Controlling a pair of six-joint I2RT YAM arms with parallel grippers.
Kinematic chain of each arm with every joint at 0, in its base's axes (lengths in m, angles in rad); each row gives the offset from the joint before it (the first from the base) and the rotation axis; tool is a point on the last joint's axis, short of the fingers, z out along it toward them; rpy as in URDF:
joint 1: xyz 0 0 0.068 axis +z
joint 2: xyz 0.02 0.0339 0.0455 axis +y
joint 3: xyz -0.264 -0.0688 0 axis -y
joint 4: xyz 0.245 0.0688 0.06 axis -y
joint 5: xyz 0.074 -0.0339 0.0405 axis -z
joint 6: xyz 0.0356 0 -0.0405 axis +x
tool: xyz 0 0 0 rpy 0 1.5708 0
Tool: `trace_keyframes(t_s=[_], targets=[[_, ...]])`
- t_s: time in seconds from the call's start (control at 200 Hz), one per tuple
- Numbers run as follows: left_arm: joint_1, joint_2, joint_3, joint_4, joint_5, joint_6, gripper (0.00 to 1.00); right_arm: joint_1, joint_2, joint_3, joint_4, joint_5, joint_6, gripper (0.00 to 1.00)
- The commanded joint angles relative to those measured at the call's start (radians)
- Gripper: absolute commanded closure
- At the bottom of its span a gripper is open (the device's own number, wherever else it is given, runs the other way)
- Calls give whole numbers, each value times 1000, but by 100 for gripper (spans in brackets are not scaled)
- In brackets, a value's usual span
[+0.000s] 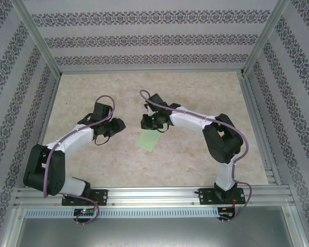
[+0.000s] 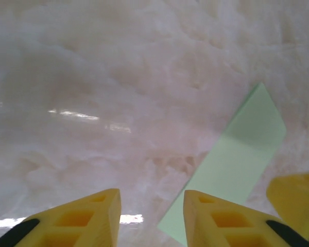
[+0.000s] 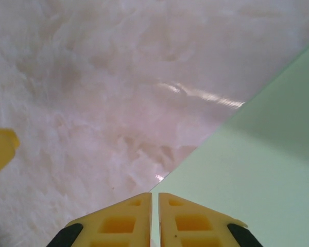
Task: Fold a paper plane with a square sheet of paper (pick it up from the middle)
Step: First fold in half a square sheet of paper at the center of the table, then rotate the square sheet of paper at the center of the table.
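The pale mint-green sheet of paper [image 1: 148,140] lies folded to a narrow oblong at the middle of the table, between the two arms. My right gripper [image 1: 147,123] is over its far end. In the right wrist view the jaws [image 3: 155,194] stand together with only a thin slit, and the paper's [image 3: 257,170] edge runs into that slit. My left gripper [image 1: 117,125] is just left of the paper. Its fingers [image 2: 150,193] stand apart with bare table between them, and the paper [image 2: 237,154] passes behind its right finger [image 2: 216,216].
The marble-patterned tabletop [image 1: 92,92] is walled by patterned panels and aluminium posts [image 1: 38,38]. A rail [image 1: 154,195] carrying both arm bases runs along the near edge. One yellow finger of the other gripper [image 2: 296,193] shows at the right of the left wrist view.
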Motion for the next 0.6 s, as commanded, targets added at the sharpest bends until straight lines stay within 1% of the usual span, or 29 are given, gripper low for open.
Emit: trace_keyframes(t_s=[0.0,0.165,0.315,0.475,0.595], targets=[[27,-20,-14,-40,-19,-36,60,38,71,61,-71,88,33,88],[36,-13,-20,-33,-31,-62,61,77,135,115,-93,79,37,89],[36,-6,-22,-32,-29,-55,62,101,174,132,-121,77,28,89],[36,-4,-26,-30,-22,-52,62,114,178,107,-143,70,13,89],[36,-1,-27,-23,-9,-52,61,121,161,63,-164,41,-21,89]])
